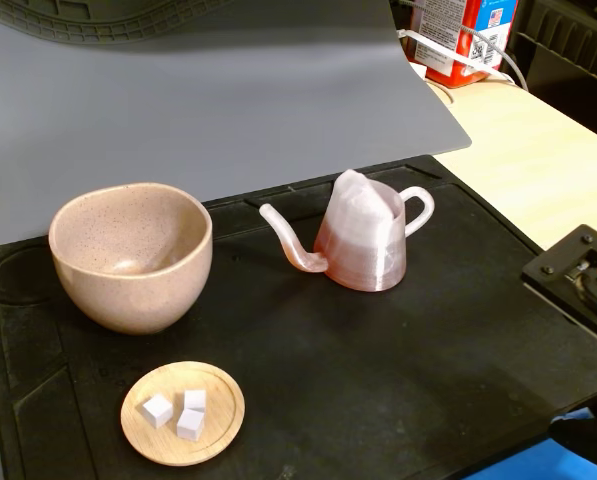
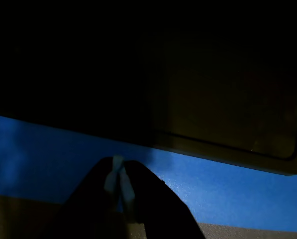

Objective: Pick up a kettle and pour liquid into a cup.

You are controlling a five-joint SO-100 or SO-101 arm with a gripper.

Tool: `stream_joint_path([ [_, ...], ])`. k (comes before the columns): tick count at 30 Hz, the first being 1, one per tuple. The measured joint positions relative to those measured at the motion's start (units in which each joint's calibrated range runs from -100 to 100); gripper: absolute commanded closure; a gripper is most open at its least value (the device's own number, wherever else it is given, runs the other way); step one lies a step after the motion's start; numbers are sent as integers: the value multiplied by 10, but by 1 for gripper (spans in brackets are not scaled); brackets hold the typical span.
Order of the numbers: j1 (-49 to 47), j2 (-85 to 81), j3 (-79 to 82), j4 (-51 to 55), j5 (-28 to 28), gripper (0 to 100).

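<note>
In the fixed view the kettle (image 1: 363, 240) stands upright on the black mat (image 1: 398, 380), right of centre. Its thin spout points left toward the cup and its loop handle faces right. Its lower body looks reddish, which may be the liquid showing through. The cup (image 1: 130, 255) stands at the mat's left, and I see no liquid inside it. In the wrist view my gripper (image 2: 118, 183) enters from the bottom edge. Its white-tipped fingers are pressed together with nothing between them, over a blue surface (image 2: 228, 189) just off the mat's edge. Kettle and cup are out of that view.
A round wooden dish (image 1: 183, 415) with three white cubes lies at the mat's front left. A grey sheet (image 1: 228, 90) rises behind the mat. A red and white carton (image 1: 468, 35) stands at the back right. My arm's black wrist camera mount hangs in the air at the right edge.
</note>
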Motion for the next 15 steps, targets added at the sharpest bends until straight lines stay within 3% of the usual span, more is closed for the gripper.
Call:
stream_joint_path([
  [5, 0, 0, 0, -7, -1, 99],
  [15, 0, 0, 0, -179, -1, 99],
])
